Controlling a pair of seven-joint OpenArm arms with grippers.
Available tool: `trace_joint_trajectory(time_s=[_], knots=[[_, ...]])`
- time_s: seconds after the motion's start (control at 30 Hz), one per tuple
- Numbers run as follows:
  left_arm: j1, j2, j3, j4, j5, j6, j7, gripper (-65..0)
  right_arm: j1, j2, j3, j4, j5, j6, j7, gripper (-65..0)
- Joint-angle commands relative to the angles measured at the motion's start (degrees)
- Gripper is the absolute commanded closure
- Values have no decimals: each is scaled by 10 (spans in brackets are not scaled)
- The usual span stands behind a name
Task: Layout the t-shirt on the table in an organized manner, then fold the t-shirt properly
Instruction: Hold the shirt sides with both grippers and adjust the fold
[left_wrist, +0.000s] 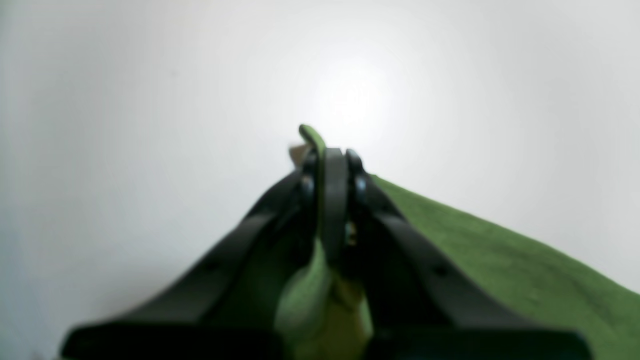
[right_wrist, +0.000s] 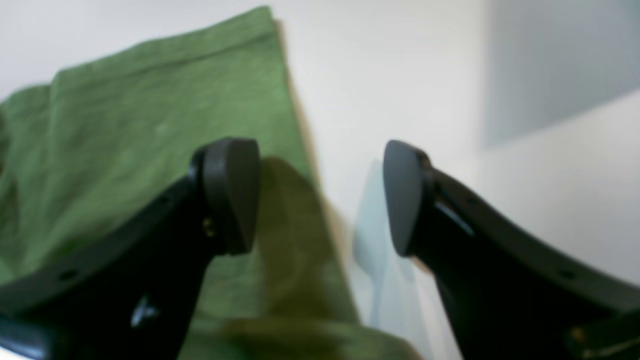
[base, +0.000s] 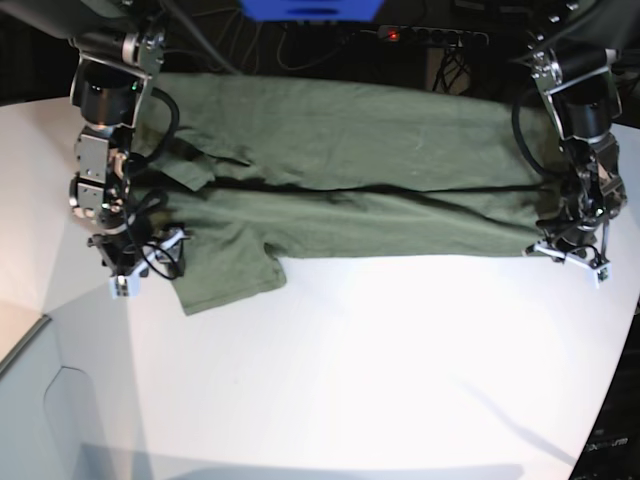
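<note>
A broad, smooth white matte table (base: 380, 370) filled the near part of the base view, bare up to the cloth. Beyond that stretch lay the olive-green short-sleeved cotton t-shirt (base: 350, 170), spread sideways across the far half of the table, with a long dark crease running along its middle and one sleeve (base: 230, 275) jutting toward the near side. At the shirt's right end in that view, the left gripper (left_wrist: 332, 165), black and narrow-fingered, had its jaws pressed together on an edge of the green fabric, a lip of cloth poking up past the tips. At the opposite end the right gripper (right_wrist: 320, 195) stood with its jaws wide apart and nothing between them, one pad (right_wrist: 232, 192) over the shirt, the other over white table just beside the cloth's edge.
</note>
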Motion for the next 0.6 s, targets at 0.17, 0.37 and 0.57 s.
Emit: trace_joint_trajectory(time_s=[0.17,0.37,0.57], knots=[[-10,-8,-1,5,0,0,0,0,-9,3,-40,8,4,3,-1,-391],[-10,-8,-1,5,0,0,0,0,-9,3,-55,7,4,3,-1,-273],[-11,-8,-1,5,0,0,-1,0,-5,3,-55,9,4,3,-1,0]])
